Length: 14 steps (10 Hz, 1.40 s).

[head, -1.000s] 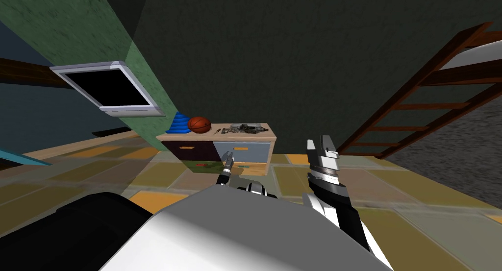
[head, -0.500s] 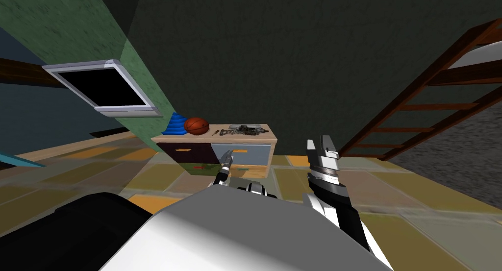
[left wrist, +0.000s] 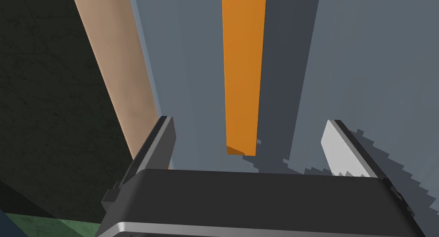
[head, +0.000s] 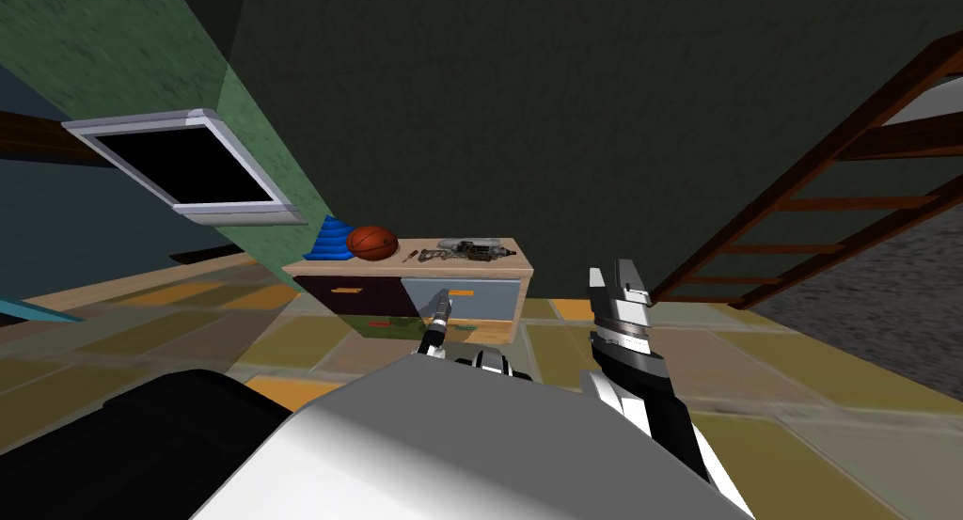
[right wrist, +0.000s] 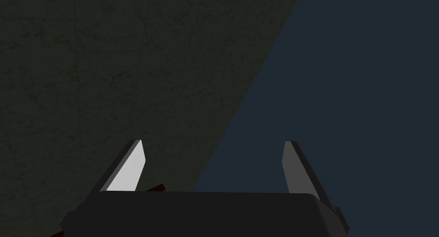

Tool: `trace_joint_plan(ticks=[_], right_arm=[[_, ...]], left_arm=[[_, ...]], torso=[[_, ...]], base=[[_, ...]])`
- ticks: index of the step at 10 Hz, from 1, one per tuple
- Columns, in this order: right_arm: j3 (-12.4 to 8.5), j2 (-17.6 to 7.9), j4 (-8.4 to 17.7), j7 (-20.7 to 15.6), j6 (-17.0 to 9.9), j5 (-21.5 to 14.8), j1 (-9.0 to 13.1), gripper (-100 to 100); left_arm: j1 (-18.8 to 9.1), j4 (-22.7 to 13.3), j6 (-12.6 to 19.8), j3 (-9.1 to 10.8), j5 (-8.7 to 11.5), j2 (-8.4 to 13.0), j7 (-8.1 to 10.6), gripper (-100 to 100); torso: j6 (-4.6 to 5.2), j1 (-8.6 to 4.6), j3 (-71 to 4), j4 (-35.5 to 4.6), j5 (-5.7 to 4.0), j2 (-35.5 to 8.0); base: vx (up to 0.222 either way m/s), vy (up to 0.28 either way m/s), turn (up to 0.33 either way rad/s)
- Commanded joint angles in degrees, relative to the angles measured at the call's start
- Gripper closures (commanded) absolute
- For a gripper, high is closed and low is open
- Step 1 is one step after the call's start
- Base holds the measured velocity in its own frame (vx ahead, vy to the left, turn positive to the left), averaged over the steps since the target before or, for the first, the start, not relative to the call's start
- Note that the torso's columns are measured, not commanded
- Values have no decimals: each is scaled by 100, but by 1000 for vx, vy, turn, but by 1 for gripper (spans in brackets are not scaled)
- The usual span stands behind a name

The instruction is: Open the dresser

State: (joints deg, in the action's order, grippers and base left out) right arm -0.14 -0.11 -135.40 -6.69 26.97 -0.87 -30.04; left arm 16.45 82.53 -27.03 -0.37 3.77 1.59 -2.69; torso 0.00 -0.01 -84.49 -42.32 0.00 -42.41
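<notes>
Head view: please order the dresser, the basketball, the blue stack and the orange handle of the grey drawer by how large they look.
1. dresser
2. basketball and blue stack: they look about alike, so I do not rank them
3. orange handle, the smallest

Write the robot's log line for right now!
task: open dresser | left tool: open, astride orange handle on grey drawer, not gripping | right tool: open, raised, empty
</notes>
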Motion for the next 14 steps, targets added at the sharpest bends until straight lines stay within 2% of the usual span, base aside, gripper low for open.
trace_joint_plan(ticks=[1,2,3,8,14], right_arm=[[0,0,0,0,0,0,0,0],[0,0,0,0,0,0,-1,0],[0,0,0,0,0,0,-1,0],[1,1,1,0,-1,0,2,0],[0,0,0,0,0,0,2,0]], left_arm=[[-27,141,169,22,12,-8,-9,-100],[-8,71,69,11,8,-4,-1,-100],[-10,82,90,13,9,-3,-1,100],[194,383,153,-77,7,20,14,100],[365,463,149,-155,1,31,27,100]], torso=[[-1,1,-7,3,0,10],[0,5,-23,10,1,39],[-1,2,-18,9,1,25],[-4,-5,9,-10,-6,-17],[-6,3,4,-10,-6,-9]], base=[[80,10,-11],[52,7,-4],[7,1,1],[-162,-23,10],[-147,-13,6]])
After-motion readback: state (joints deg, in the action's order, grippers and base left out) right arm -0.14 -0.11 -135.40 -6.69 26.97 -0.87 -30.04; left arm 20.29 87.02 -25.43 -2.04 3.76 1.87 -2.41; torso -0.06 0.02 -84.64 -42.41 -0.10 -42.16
